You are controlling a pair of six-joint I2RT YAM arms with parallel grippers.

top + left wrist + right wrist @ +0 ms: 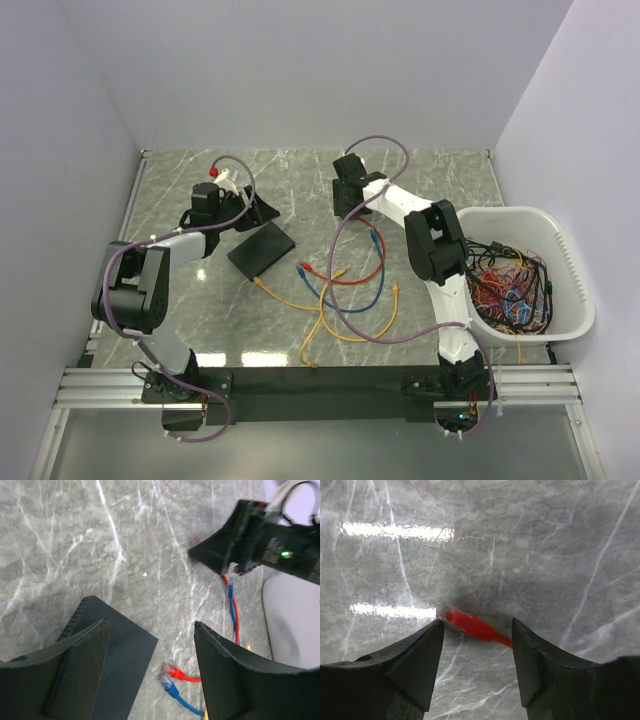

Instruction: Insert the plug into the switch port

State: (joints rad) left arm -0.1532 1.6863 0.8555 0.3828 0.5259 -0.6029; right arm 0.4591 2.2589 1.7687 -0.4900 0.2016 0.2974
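The switch [262, 250] is a flat black box lying on the marble table, left of centre. My left gripper [250, 208] hovers just behind it, jaws open and empty. In the left wrist view the switch [122, 647] lies under the left finger, and a red plug [173, 671] and a blue plug [169, 685] rest just off its corner. My right gripper [352, 207] points down at the table's far middle. It is open [477, 621], and a blurred red plug [470, 624] lies on the table just past its fingertips, not gripped.
Red [378, 262], blue [372, 300] and yellow [330, 325] cables sprawl between the arms. A white tub [560, 250] full of cables stands at the right edge. The left wrist view shows the right gripper [240, 540] close by. Walls close in the far and side edges.
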